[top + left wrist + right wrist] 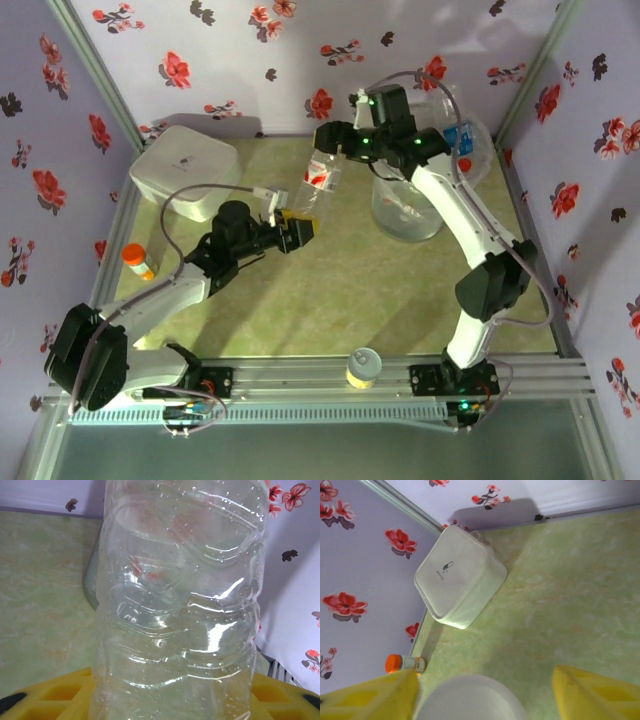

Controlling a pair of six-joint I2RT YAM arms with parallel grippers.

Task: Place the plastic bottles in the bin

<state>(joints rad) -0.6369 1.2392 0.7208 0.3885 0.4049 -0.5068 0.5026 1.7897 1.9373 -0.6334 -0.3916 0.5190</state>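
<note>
Flowered lilac walls box in a mottled pale-green table point(380, 290), and your work sits toward its back half. Your left gripper point(298, 228) is pinched on the lower end of a plastic bottle point(318, 180). It holds the bottle off the table and angled toward the far wall, so the neck is offered to your right gripper point(336, 146). In the right wrist view, that gripper's yellow fingers point(375, 697) stand spread on either side of the bottle's white cap point(470, 700). There is a clear gap on one side, so they are not closed on it. This reads as a handover, because the bin point(400, 215) stands at the back right, just beside the right arm.

The bottle is thin clear plastic, ribbed, dented and beaded with droplets, with a red label near the shoulder. Expect it to buckle or slip under a hard squeeze; the rigid cap looks like your firmer hold. The bin is a round, translucent, wide-mouthed bucket, and other bottles point(458, 138) with blue and red markings show inside it. The white rounded box point(185, 170), the orange-capped bottle point(138, 260) and the yellow can point(363, 368) are not yours to move.
</note>
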